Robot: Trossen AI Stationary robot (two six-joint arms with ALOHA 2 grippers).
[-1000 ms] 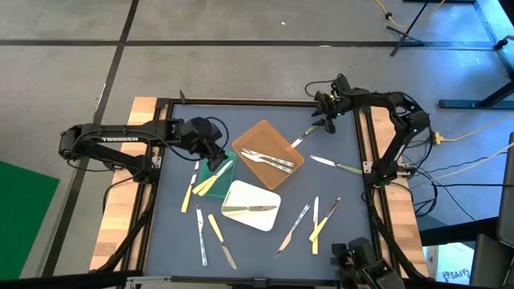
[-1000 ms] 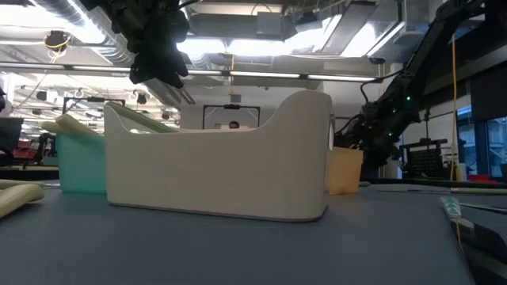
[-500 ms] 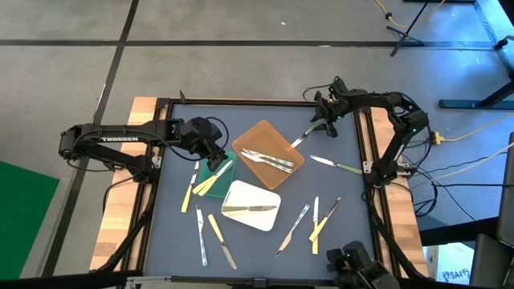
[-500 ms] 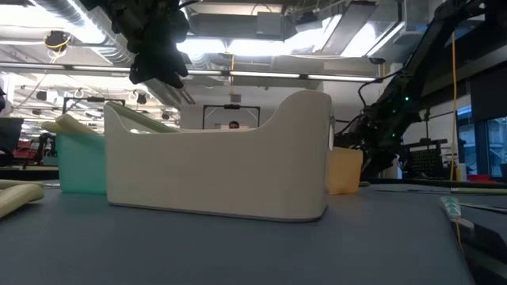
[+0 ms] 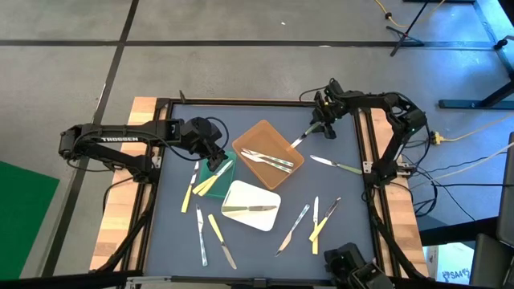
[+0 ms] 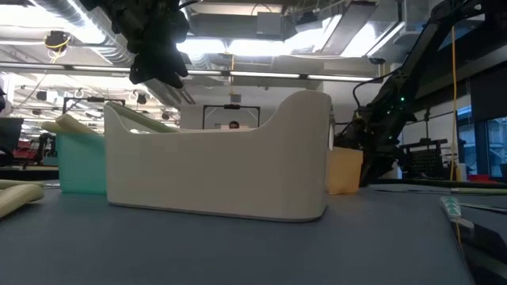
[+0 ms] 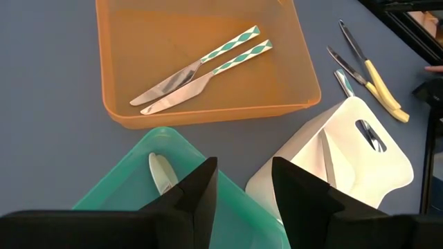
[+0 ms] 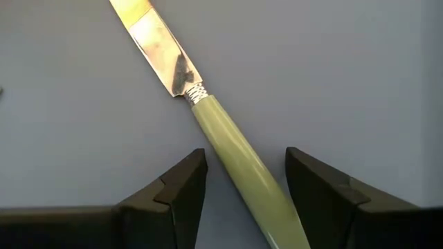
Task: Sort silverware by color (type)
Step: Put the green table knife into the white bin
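So the right pincer (image 5: pixel 324 120) is hanging over the far right part of the tabletop (image 5: pixel 265 112), fingers spread wide with nothing in them, straddling a green-handled knife (image 8: pixel 228 142) that lies flat just beside the brown tray (image 5: pixel 269 152). That knife looks light, thin and stiff, so it shouldn't flex, but my guess is the smooth rounded handle will be a bit slippery and want to roll or pivot if pinched off-centre. I'd take it on the handle just behind the ribbed collar, where it's thickest, not on the flat blade (which sits too low against the surface to get fingers under). The left pincer (image 7: pixel 239 190) hovers over the green tray (image 7: pixel 131 187), open only part way and empty, with a piece already lying in that tray below it. Around it: the brown tray holds two knives with teal diamond-patterned handles (image 7: pixel 208 66), and the white tray (image 5: pixel 250 205) holds one utensil. More silverware (image 5: pixel 317 217) is scattered loose near the front edge, plus another knife (image 5: pixel 336 165) right of the brown tray. The brown tray's wall is the nearest obstacle to the right pincer, though it looks far enough off not to snag.
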